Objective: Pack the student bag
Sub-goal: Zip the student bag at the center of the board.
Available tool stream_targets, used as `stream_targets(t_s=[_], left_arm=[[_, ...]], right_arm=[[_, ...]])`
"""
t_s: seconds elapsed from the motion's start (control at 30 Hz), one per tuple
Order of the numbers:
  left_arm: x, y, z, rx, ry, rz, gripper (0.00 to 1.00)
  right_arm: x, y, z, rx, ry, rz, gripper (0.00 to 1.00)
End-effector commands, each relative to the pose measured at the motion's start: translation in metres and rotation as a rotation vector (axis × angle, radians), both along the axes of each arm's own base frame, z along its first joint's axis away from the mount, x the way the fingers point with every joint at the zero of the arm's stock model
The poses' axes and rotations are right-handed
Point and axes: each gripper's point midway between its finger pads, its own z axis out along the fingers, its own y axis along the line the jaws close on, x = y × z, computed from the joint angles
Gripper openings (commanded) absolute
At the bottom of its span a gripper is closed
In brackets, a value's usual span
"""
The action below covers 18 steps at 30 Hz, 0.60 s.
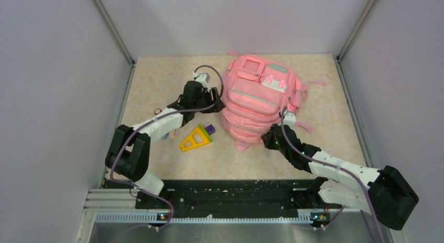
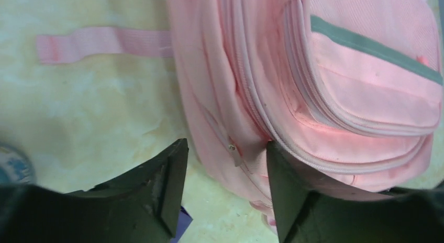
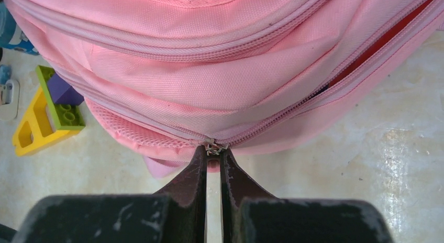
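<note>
The student bag (image 1: 256, 99) is a big pink backpack lying in the middle of the table. My left gripper (image 1: 212, 91) is at its left side. In the left wrist view the left gripper (image 2: 226, 148) is open, and a small zipper pull (image 2: 234, 153) on the student bag (image 2: 324, 86) hangs loose between the jaws. My right gripper (image 1: 275, 135) is at the bag's near edge. In the right wrist view the right gripper (image 3: 213, 151) is shut on a zipper pull (image 3: 213, 146) of the student bag (image 3: 209, 70). To the right of the pull that zipper gapes open (image 3: 377, 44).
A yellow triangular toy (image 1: 198, 138) with a green and a purple brick (image 3: 63, 104) lies on the table left of the bag's near end. A small pink and white item (image 1: 167, 134) sits beside it. A loose pink strap (image 2: 99, 44) lies flat. Walls enclose three sides.
</note>
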Motion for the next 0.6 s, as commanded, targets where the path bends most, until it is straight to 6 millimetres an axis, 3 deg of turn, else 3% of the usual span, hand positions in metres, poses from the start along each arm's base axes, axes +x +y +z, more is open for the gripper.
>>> stream_targets(t_s=[0.0, 0.27, 0.43, 0.57], left_arm=[[0.002, 0.010, 0.046, 0.002, -0.175, 0.060, 0.65], [-0.073, -0.028, 0.018, -0.183, -0.067, 0.068, 0.75], [-0.098, -0.046, -0.004, -0.282, 0.033, 0.090, 0.76], [-0.106, -0.059, -0.015, -0.371, 0.078, 0.088, 0.77]], right_arm=[[-0.003, -0.007, -0.006, -0.064, 0.004, 0.046, 0.00], [-0.008, 0.001, -0.009, -0.006, 0.023, 0.057, 0.00], [-0.008, 0.004, -0.008, 0.005, 0.024, 0.067, 0.00], [-0.008, 0.003, -0.008, 0.004, 0.022, 0.066, 0.00]])
